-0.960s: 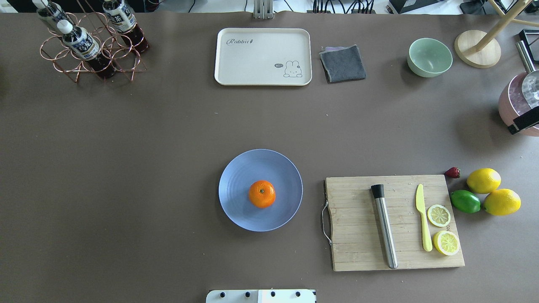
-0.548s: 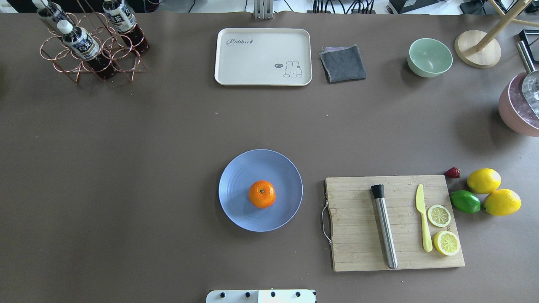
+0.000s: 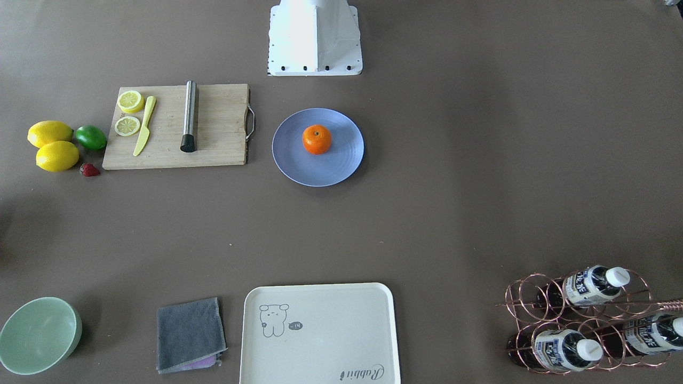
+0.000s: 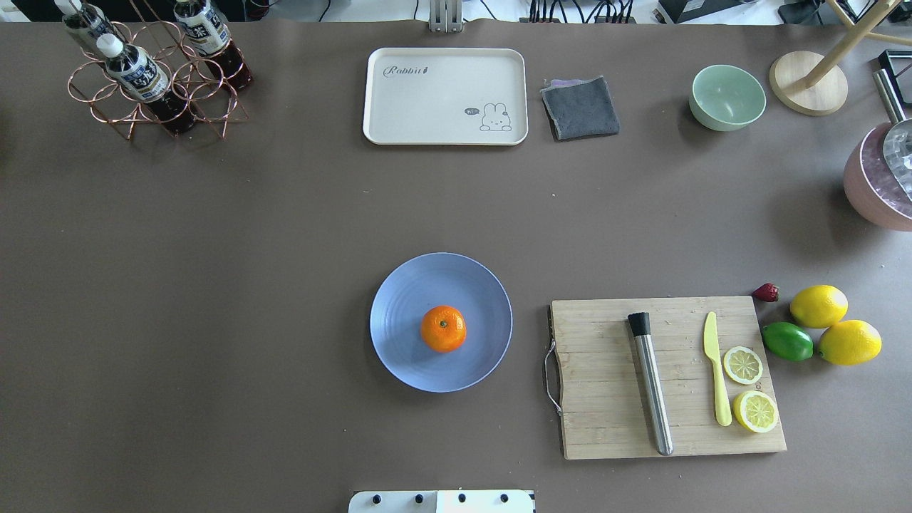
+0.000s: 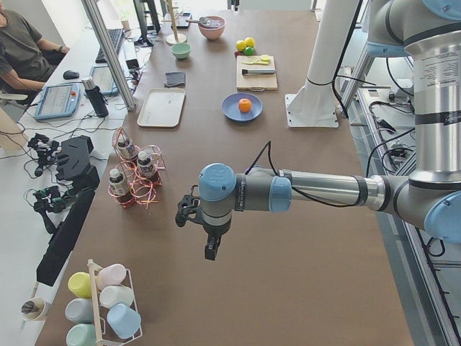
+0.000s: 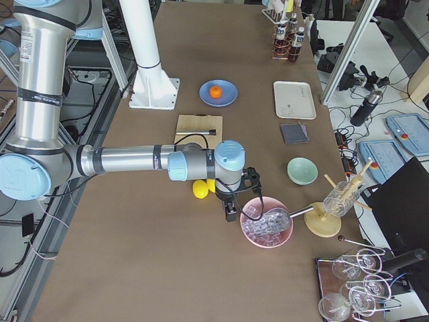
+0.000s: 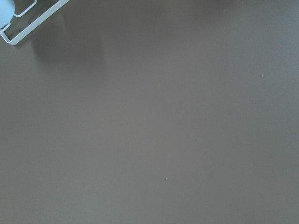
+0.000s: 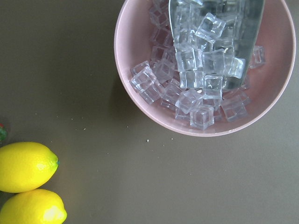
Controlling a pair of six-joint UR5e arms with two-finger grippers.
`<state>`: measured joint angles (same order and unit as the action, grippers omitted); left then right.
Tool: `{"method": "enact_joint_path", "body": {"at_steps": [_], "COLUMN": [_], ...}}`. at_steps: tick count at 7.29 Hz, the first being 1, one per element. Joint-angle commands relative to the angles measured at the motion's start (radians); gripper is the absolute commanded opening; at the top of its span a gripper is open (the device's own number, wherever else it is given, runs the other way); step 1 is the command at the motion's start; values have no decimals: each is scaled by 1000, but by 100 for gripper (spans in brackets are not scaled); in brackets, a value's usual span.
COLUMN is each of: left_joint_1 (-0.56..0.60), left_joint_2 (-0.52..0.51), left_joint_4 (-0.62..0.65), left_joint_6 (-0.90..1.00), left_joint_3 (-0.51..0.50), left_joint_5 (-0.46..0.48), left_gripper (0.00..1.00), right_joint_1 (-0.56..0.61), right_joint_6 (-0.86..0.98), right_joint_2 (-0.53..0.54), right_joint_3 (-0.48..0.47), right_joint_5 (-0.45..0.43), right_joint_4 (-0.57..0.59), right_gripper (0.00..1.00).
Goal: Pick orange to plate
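The orange (image 4: 443, 328) sits stem-up near the middle of the periwinkle-blue plate (image 4: 402, 296), untouched; the front-facing view shows the same orange (image 3: 316, 139) on the plate (image 3: 341, 168). Neither gripper appears in the overhead or front-facing views. My left gripper (image 5: 209, 251) hangs over bare table far out on the left end, well away from the plate. My right gripper (image 6: 230, 213) hovers at the right end, between the lemons and the pink ice bowl. Both show only in side views, so I cannot tell whether they are open or shut.
Right of the plate lies a wooden cutting board (image 4: 605, 377) with a steel muddler (image 4: 652, 392), yellow knife (image 4: 716, 370) and lemon slices. Two lemons (image 8: 25, 165), a lime (image 4: 787, 341), a strawberry and the pink ice bowl (image 8: 140, 42) lie further right. Tray (image 4: 427, 92), cloth, green bowl and bottle rack (image 4: 142, 78) line the far edge.
The dark tip of my right gripper, seen by the pink bowl at the overhead view's right edge a second ago, has gone out of that view. Orange and plate have not moved.
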<state>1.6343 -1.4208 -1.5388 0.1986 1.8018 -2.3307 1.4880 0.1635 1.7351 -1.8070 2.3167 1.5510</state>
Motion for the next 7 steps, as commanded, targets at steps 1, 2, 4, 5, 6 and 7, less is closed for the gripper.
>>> {"method": "enact_joint_path", "body": {"at_steps": [1, 2, 4, 5, 6, 7], "left_joint_1": [7, 12, 16, 15, 16, 16], "left_joint_2": [3, 8, 11, 0, -3, -3], "left_joint_4": [-7, -7, -7, -6, -7, -7], "left_joint_6": [-1, -2, -4, -2, -4, -1], "left_joint_3": [2, 23, 28, 5, 5, 8], "left_joint_5": [1, 1, 2, 7, 4, -1], "left_gripper": [97, 97, 97, 97, 97, 97], "right_joint_1": [15, 15, 15, 15, 15, 15], "right_joint_6": [7, 8, 30, 30, 31, 28], "right_joint_2": [7, 0, 7, 9, 8, 6], "right_joint_3": [3, 9, 23, 26, 31, 34], "right_joint_5": [-8, -29, -54, -56, -54, -54], "right_joint_4": [0, 0, -8, -8, -8, -8], "right_gripper": [100, 100, 100, 100, 100, 100]}}
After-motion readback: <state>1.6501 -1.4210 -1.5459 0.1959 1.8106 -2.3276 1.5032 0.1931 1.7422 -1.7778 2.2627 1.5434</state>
